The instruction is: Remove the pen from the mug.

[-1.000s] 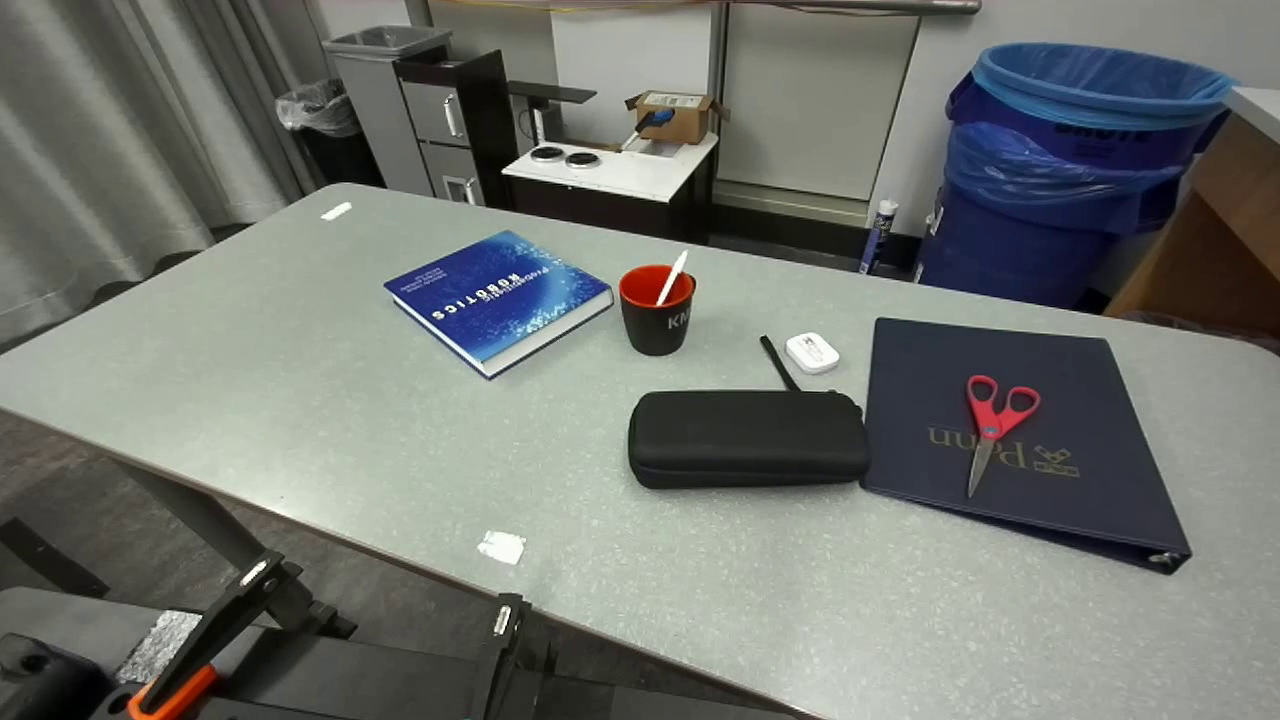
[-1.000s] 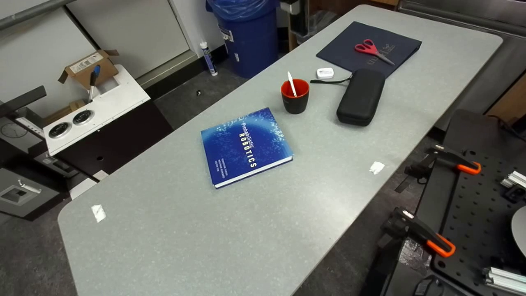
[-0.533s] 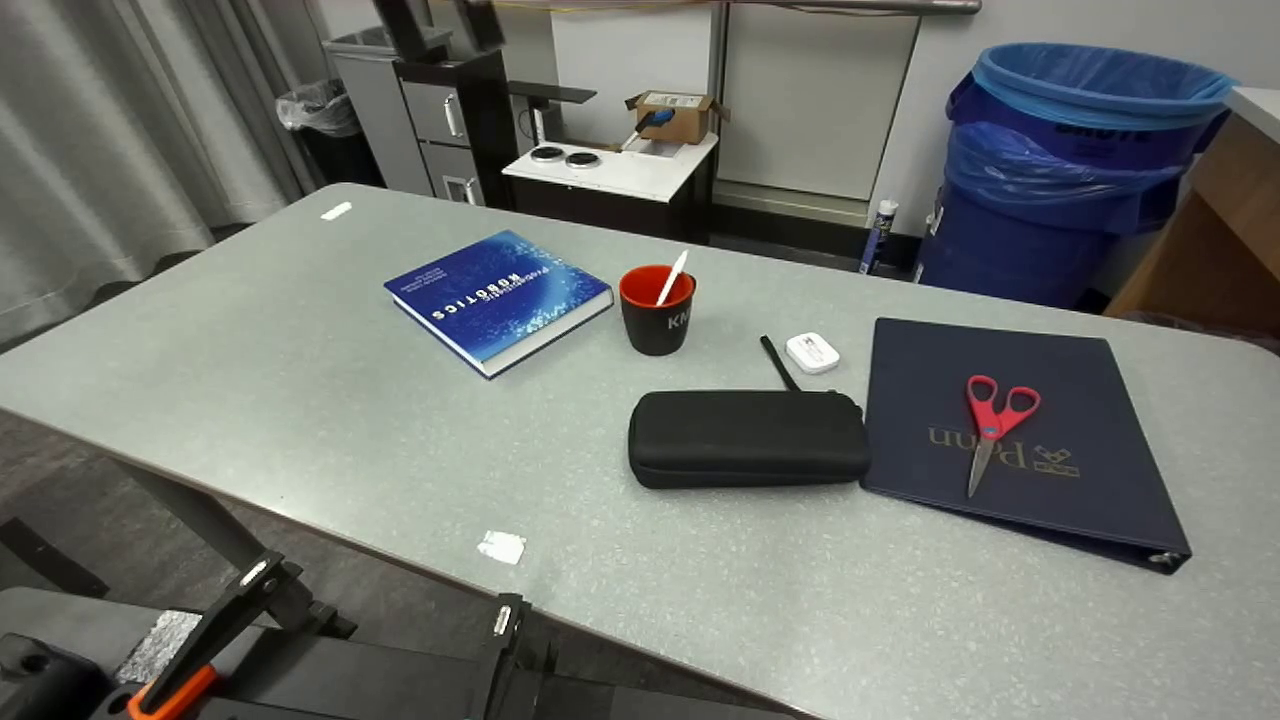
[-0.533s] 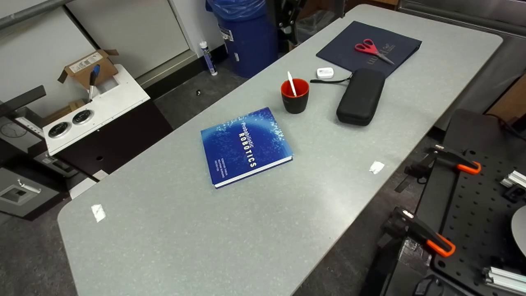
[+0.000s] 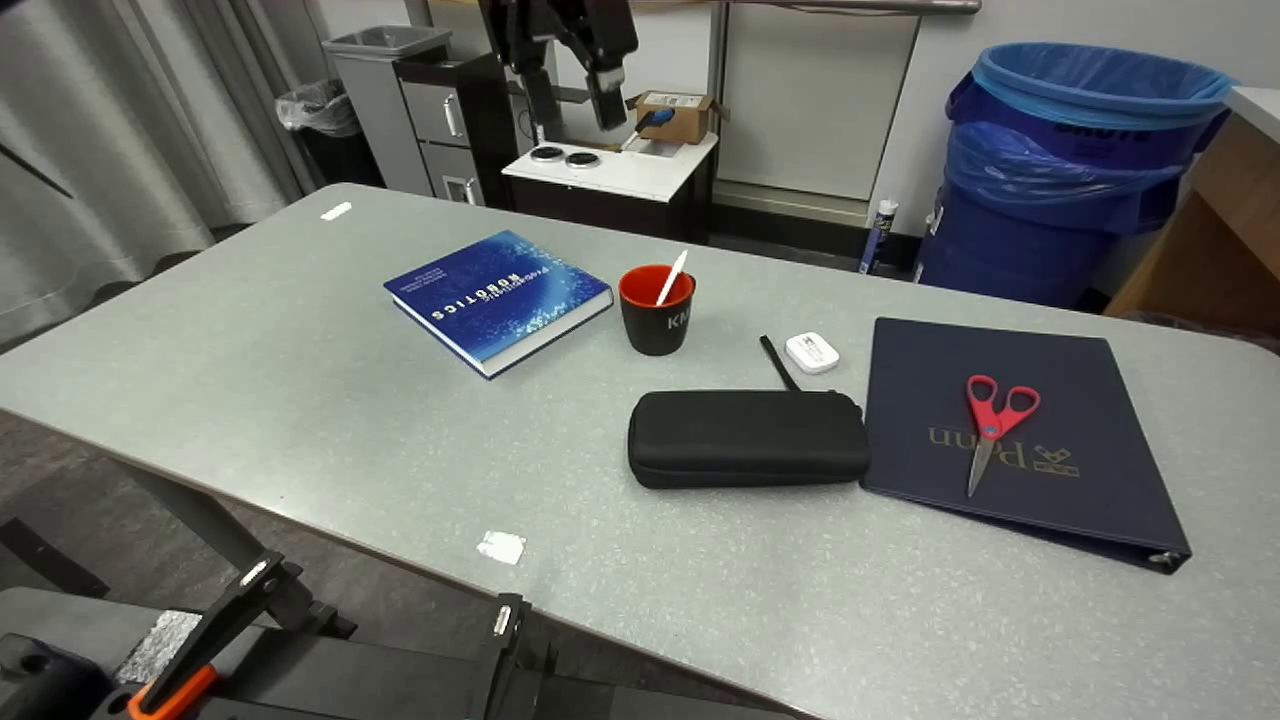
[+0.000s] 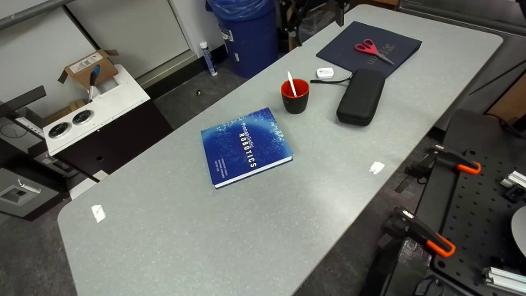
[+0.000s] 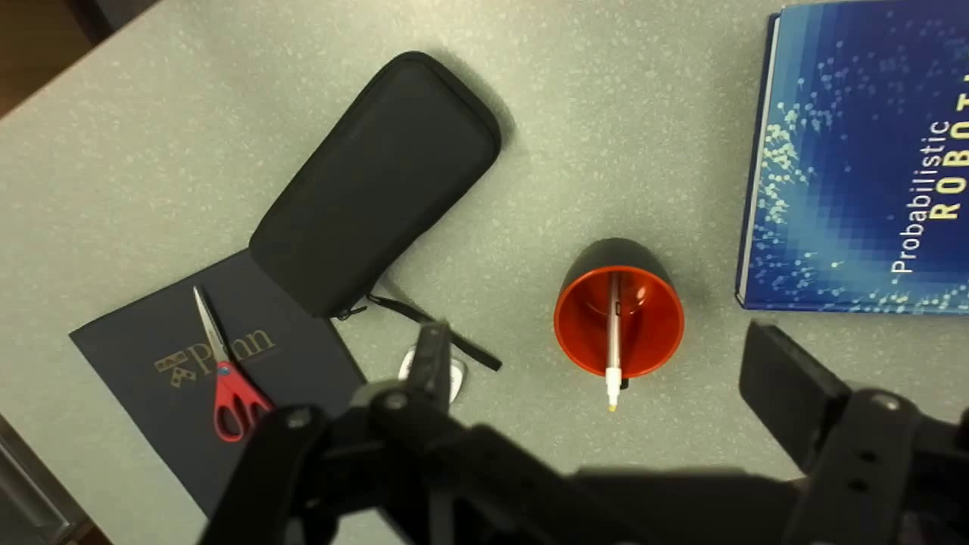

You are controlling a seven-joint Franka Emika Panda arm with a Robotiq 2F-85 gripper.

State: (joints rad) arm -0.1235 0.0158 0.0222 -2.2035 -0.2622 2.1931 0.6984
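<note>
Scissors (image 7: 225,371) lie leftmost in my wrist view; next, the pen (image 7: 613,341) leans in the mug (image 7: 652,329), long axis running toward the view's bottom edge, upper end past the rim. I see it between my wide-spread fingers (image 7: 791,393), well apart from both; rightmost is the book (image 7: 863,166). Since half a second ago, my gripper (image 5: 577,116) has come lower and rightward in an exterior view; the pen looks unmoved.

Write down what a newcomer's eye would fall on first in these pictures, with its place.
Probably the mug, bright red inside, on the gray table, with a white pen slanting up out of it. Next, perhaps, the blue book lying flat beside the mug, and the red-handled scissors on the dark binder. In the wrist view, the open pincer looms along the bottom edge.
</note>
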